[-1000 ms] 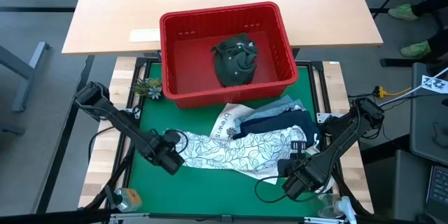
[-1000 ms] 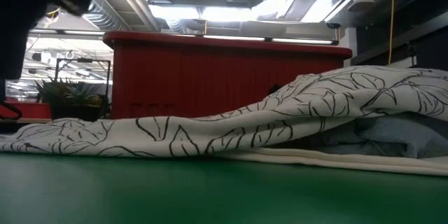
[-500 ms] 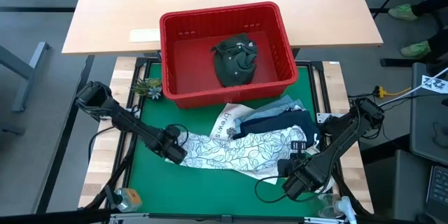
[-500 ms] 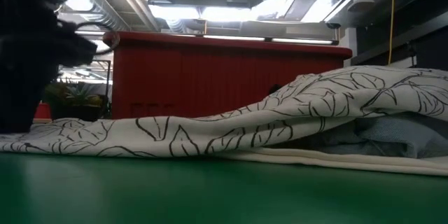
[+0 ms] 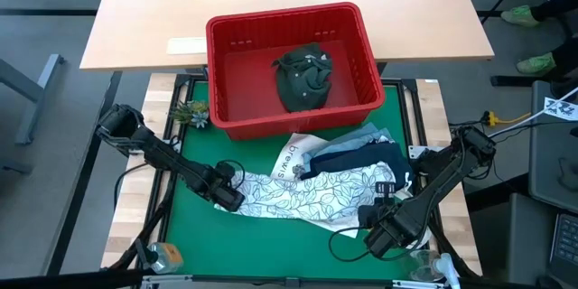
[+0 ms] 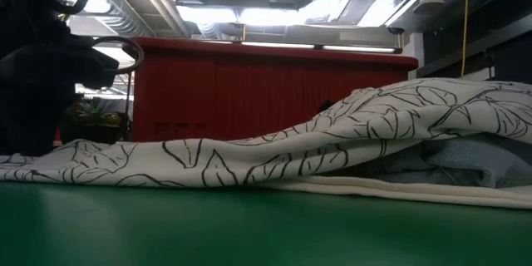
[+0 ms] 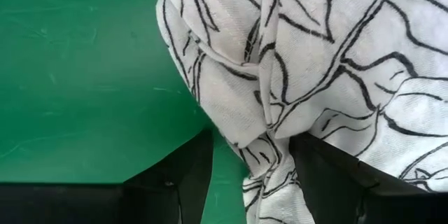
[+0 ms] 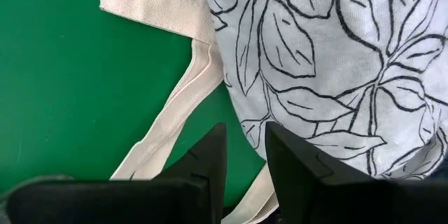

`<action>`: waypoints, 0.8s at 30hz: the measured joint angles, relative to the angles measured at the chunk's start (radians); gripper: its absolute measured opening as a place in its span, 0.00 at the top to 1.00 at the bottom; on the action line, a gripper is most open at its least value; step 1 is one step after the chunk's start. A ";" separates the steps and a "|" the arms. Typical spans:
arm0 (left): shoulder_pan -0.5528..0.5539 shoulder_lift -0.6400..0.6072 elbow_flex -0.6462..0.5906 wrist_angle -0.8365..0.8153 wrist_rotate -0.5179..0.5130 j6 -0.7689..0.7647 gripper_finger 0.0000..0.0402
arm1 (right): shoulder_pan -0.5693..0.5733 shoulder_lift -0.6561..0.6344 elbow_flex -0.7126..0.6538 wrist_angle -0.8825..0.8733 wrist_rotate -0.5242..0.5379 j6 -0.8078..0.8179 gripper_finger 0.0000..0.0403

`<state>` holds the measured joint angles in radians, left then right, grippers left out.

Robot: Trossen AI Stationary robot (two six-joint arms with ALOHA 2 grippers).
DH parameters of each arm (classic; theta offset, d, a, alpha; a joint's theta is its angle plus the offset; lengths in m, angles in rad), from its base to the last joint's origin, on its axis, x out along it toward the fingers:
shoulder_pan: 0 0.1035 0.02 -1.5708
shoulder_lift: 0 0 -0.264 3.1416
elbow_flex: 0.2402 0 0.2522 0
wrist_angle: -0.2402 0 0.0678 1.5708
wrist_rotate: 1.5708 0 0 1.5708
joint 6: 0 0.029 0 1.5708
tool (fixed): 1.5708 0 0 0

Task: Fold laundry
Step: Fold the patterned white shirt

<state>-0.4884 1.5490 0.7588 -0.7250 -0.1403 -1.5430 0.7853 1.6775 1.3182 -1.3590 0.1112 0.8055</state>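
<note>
Near the bench's left edge, from above, the left gripper (image 5: 231, 200) meets the unfolded leaf-print garment (image 5: 307, 194). Its wrist view shows wide fingers (image 7: 175, 182) straddling the hem, ungripped. The right gripper (image 8: 243, 155) hovers half-closed, empty. Folding hasn't begun.

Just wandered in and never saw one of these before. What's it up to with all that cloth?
It is sorting out laundry. The left gripper sits at the end of a white leaf-print garment on the green mat, fingers open with the cloth's edge between them. The right gripper waits at the garment's other end. More clothes are piled behind it, and a dark one lies in the red basket.
</note>
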 joint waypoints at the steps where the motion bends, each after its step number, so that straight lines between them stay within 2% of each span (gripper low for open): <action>1: 0.000 0.000 0.000 0.005 -0.003 -0.001 0.52 | 0.000 0.000 0.000 0.000 0.000 0.000 0.76; 5: 0.002 0.001 -0.001 0.025 0.011 0.003 0.53 | 0.000 0.000 0.000 0.000 0.000 0.000 0.76; 8: 0.003 0.001 -0.001 0.036 0.026 0.001 0.57 | 0.000 0.000 0.000 0.000 0.000 0.000 0.76; 11: 0.003 0.002 -0.002 0.059 0.027 0.001 0.65 | 0.000 0.000 0.000 0.000 0.000 0.000 0.76; 19: 0.001 0.003 -0.002 0.132 -0.001 0.000 0.97 | 0.000 0.000 0.000 0.000 0.000 0.000 0.76; 24: 0.000 -0.002 -0.002 0.129 0.000 0.027 0.98 | 0.000 0.000 0.000 -0.002 0.000 -0.008 0.76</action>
<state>-0.4880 1.5469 0.7567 -0.5965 -0.1406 -1.5164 0.7853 1.6772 1.3182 -1.3611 0.1112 0.7972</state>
